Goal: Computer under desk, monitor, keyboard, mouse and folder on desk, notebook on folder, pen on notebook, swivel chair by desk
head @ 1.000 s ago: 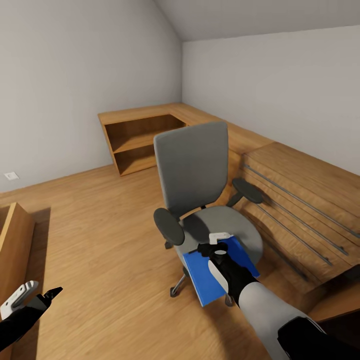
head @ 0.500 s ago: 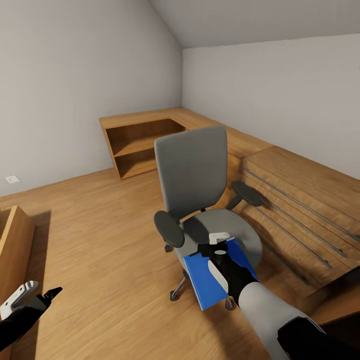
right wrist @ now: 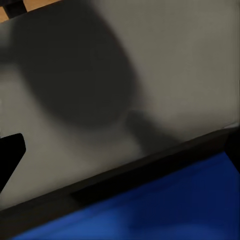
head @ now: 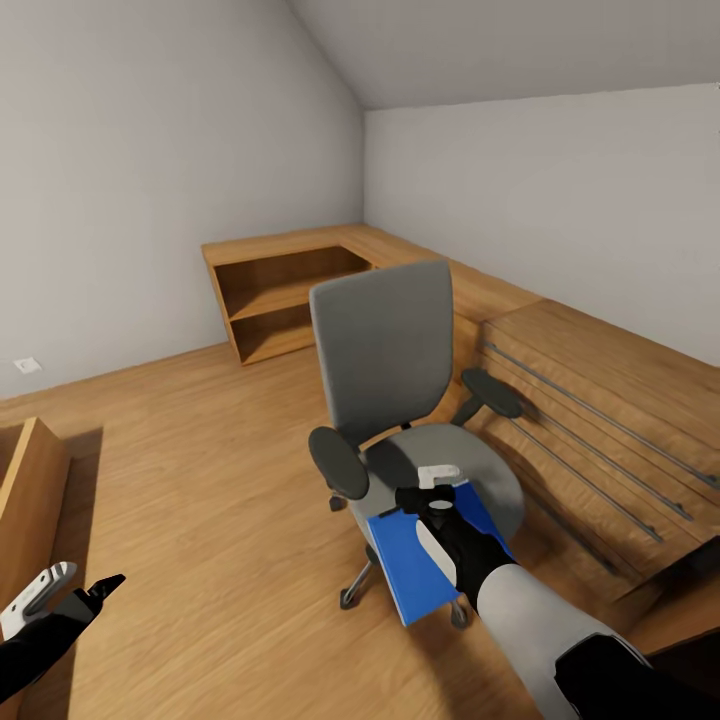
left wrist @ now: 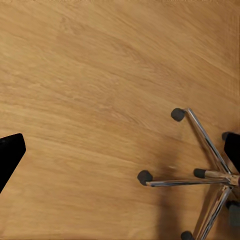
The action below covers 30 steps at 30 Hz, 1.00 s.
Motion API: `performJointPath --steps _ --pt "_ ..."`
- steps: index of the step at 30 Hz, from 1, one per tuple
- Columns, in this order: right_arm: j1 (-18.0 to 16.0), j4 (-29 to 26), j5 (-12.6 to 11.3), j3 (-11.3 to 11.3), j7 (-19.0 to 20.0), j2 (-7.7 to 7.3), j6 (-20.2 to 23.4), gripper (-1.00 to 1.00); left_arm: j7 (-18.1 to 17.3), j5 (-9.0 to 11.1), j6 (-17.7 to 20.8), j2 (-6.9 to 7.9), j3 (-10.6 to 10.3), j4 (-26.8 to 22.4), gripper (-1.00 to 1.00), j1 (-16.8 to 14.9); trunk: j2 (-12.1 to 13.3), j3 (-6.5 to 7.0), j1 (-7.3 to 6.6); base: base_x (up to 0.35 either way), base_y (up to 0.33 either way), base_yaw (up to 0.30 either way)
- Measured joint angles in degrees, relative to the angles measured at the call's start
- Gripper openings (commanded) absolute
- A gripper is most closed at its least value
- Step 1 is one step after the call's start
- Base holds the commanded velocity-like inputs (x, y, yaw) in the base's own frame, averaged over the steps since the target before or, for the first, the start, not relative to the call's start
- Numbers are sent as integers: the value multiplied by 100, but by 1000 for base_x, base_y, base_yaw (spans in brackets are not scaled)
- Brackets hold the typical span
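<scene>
Below, head view: my right gripper sits over the front of the swivel chair seat, w/ the blue folder under it. Folder lies tilted, its near end overhanging the seat's front edge above the chrome base. Whether the fingers actually pinch the folder I cannot tell; the wrist hides the contact. Right wrist view: grey seat cushion w/ a dark shadow on it, folder blue edge just beside the lens, a black fingertip at each side edge of the frame.

My left gripper hangs low at my left side, fingers spread apart, holding nothing. Left wrist view: plank floor and the chair's chrome star base w/ black castors.

Room: wood-plank floor, pale grey walls, sloped ceiling meeting them at the far corner. L-shaped low wooden shelf unit runs along the far and right walls; wooden drawer fronts w/ long metal rails just right of the chair. Another wooden cabinet edge at far left.
</scene>
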Motion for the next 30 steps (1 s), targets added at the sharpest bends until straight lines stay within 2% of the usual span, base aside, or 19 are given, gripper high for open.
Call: performJointPath --steps 30 --pt "0 -51 -1 -10 0 -18 -25 100 -3 0 -2 -1 -19 0 100 0 0 259 0 0 0 0"
